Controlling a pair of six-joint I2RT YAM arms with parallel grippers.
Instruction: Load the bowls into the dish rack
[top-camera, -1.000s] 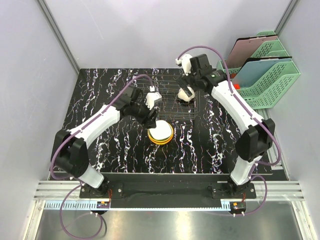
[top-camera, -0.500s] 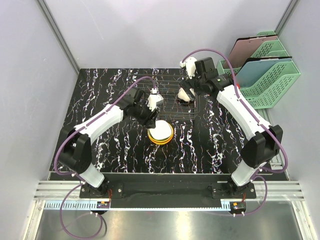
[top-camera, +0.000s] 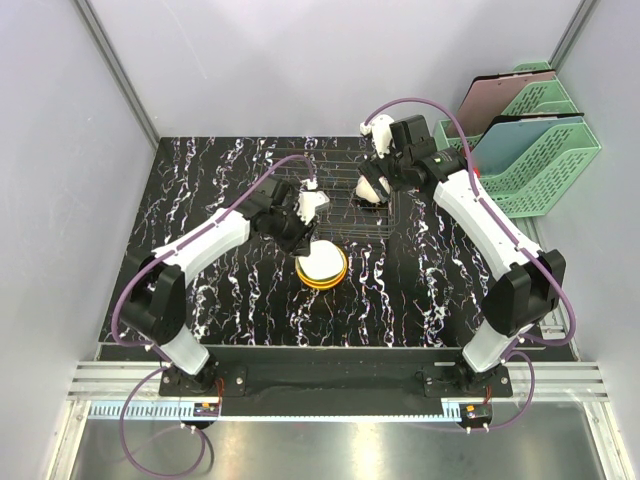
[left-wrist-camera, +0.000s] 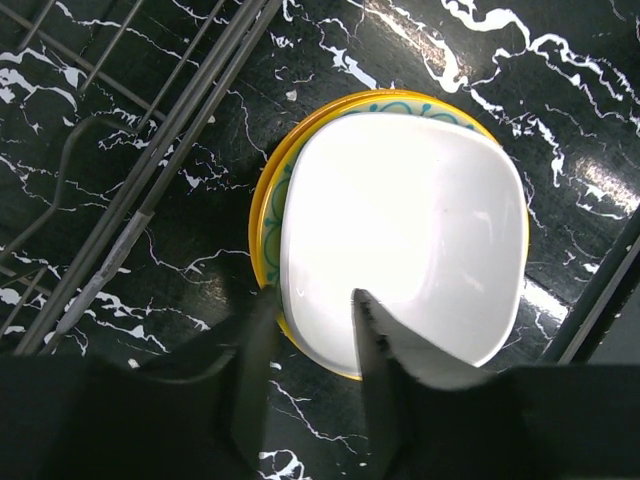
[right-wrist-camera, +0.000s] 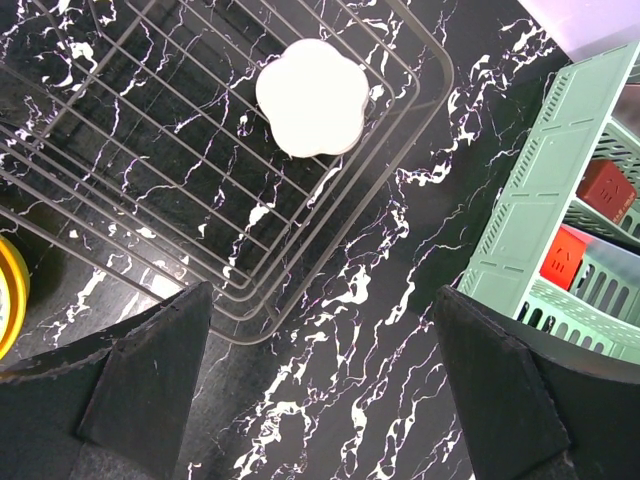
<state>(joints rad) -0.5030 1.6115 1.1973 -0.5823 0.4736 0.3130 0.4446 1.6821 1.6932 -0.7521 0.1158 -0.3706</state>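
Here the pick-up of the next bowl is shown. The left gripper (left-wrist-camera: 312, 296) is set astride the near rim of the white bowl (left-wrist-camera: 400, 240), jaws narrow but not seen to pinch. This bowl tops a yellow stack (left-wrist-camera: 268, 200) on the surface (left-wrist-camera: 560, 120), just beside the dish rack (left-wrist-camera: 150, 170). The right gripper (right-wrist-camera: 322, 292) is held wide above a pale scalloped bowl (right-wrist-camera: 308, 97) lying in the dish rack. Next, a firm pinch and a clean lift are judged necessary.
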